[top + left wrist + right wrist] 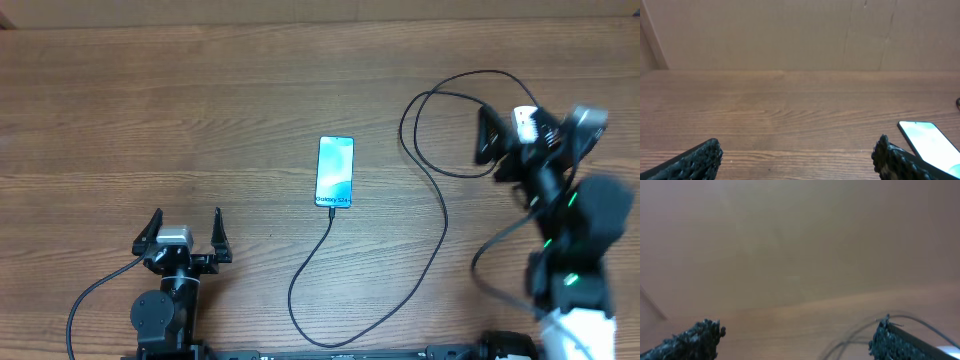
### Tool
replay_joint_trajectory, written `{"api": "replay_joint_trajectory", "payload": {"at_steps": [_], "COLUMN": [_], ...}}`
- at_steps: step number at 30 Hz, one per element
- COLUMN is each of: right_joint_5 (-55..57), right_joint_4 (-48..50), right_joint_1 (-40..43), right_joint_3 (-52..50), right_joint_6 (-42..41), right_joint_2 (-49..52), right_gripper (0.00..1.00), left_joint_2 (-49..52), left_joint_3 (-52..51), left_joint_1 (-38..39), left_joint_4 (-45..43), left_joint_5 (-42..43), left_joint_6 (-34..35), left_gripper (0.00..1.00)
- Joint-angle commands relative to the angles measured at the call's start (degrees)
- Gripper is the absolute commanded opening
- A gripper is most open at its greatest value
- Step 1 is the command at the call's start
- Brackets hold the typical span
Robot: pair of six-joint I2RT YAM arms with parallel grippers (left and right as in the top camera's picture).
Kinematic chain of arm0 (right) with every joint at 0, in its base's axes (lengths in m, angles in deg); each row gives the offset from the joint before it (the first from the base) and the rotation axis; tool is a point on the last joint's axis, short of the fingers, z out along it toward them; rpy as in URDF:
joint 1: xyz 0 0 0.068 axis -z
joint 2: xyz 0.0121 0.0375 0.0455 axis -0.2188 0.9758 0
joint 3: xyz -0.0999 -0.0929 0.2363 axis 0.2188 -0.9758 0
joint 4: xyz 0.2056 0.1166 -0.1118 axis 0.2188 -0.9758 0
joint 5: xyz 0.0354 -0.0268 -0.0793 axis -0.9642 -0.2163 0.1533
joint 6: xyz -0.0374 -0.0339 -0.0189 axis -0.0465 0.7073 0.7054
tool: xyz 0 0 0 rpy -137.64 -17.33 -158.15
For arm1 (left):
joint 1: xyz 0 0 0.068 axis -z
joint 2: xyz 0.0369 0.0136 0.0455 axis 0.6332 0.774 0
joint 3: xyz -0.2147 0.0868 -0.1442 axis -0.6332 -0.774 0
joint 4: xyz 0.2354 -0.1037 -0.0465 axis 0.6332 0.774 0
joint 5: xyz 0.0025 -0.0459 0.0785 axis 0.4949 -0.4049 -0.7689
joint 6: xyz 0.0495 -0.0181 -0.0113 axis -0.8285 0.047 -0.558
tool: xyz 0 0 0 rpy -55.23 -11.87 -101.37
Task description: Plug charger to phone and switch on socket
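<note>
The phone (335, 171) lies flat mid-table with its light blue screen up; its corner also shows in the left wrist view (930, 142). The charger's black cable (440, 215) runs from the phone's near end, curves along the front and loops up to the right arm. It shows blurred in the right wrist view (855, 337). My right gripper (510, 150) is open and empty above that loop (797, 340). A white piece (525, 122) shows there; I cannot tell if it is the socket, which is otherwise hidden. My left gripper (185, 232) is open and empty (797, 155), left of the phone.
The wooden table (200, 120) runs back to a brown cardboard wall (790, 35). The left arm's cable (90, 300) trails off at the front left. The right arm's body (580, 250) covers the right edge of the table.
</note>
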Motion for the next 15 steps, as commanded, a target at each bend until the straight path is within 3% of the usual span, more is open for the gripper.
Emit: {"api": "replay_joint_trajectory", "payload": {"at_steps": [1, 5, 9, 15], "right_joint_5": [-0.15, 1.68, 4.87, 8.41], "right_joint_4": [13.03, 23.67, 24.04, 3.23], "right_joint_1": [-2.97, -5.29, -7.17, -8.41], "right_joint_3": [-13.99, -25.86, -33.46, -33.18], "right_joint_6": [-0.11, -0.13, -0.11, 0.13], "right_joint_2": [-8.09, -15.32, -22.84, -33.09], "right_gripper": [1.00, 1.00, 1.00, 1.00], "left_joint_2": [-0.59, -0.59, -0.59, -0.59], "left_joint_3": [-0.20, -0.20, -0.20, -0.20], "left_joint_1": [-0.31, -0.31, -0.31, -0.31], "left_joint_4": [0.24, 0.24, 0.24, 0.24], "left_joint_5": [-0.35, -0.35, -0.35, -0.35], "left_joint_6": [-1.07, -1.07, -1.07, -1.07], "left_gripper": [1.00, 1.00, 1.00, 1.00]}}
